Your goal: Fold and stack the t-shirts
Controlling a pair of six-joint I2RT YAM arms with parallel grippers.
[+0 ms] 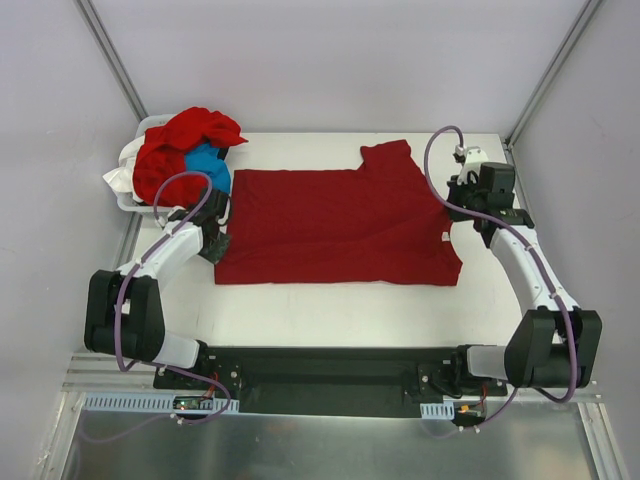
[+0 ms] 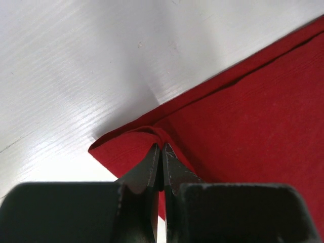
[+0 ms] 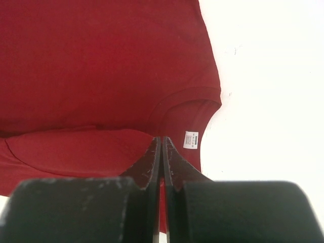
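At the far left you have a crumpled heap of soft deep-red t-shirts [image 1: 185, 140] with a bright blue t-shirt [image 1: 208, 165] tucked into it, slumped in a white basket [image 1: 125, 175]. None of these is folded and nothing is stacked. Your left gripper [image 2: 161, 147] is clamped on a hem corner of the one flat, matte, finely ribbed deep-red t-shirt [image 1: 340, 225], spread on the smooth white table [image 1: 330, 300]. At its neckline, beside the small white label [image 3: 190, 139], your right gripper [image 3: 161, 139] is closed, apparently pinching cloth. I judge folding has barely begun.
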